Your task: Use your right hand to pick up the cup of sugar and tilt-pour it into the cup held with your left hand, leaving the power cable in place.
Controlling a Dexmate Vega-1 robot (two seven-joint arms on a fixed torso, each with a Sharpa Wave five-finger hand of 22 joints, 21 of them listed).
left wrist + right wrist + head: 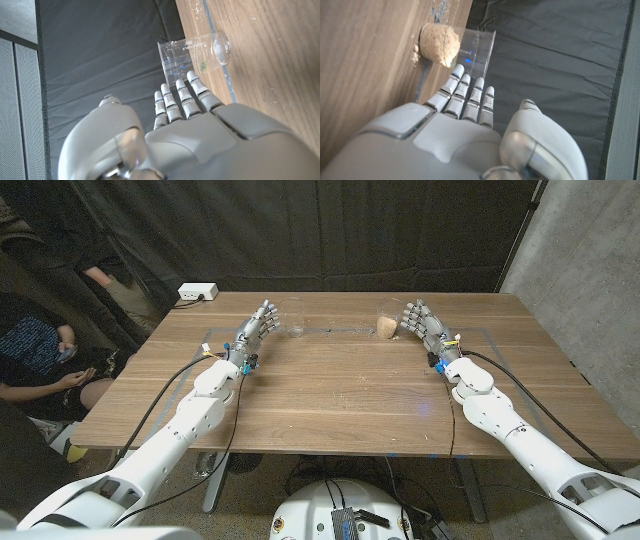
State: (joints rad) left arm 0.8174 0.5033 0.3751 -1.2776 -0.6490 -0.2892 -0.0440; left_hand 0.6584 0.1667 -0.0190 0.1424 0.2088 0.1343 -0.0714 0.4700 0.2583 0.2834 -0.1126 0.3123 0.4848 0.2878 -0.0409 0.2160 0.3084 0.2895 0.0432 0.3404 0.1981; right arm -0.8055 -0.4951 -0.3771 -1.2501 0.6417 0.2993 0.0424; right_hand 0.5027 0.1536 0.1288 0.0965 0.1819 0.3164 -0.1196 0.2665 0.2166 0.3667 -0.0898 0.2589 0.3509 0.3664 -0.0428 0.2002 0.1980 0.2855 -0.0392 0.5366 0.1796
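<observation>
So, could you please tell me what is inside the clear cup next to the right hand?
The clear cup is about half full of brown sugar. A few grains lie on the table beside it. The right hand covers none of it.

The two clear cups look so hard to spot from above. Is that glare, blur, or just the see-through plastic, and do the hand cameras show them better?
Mostly the plastic: in the head view the empty cup nearly vanishes against the wooden table top, and the cup of sugar shows chiefly by its tan fill. The left wrist view shows a bright highlight on the empty cup's base. The right wrist view shows the sugar clearly, its cup's walls faint.
</observation>
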